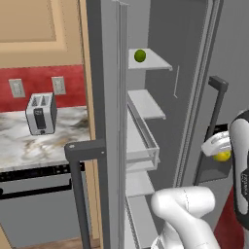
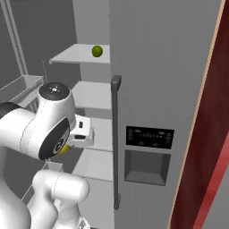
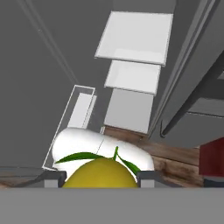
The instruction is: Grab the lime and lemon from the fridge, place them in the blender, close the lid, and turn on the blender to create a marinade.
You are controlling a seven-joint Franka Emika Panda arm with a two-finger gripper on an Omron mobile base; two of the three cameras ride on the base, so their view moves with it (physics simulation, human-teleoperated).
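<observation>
One yellow lemon (image 3: pixel 101 173) with green leaves sits pinched between the two fingers of the claw (image 3: pixel 101 178), just outside the open fridge (image 1: pixel 160 97). Farther in, the lime (image 1: pixel 140 55) rests on the fridge's top shelf (image 1: pixel 154 60). No writing can be read.
</observation>
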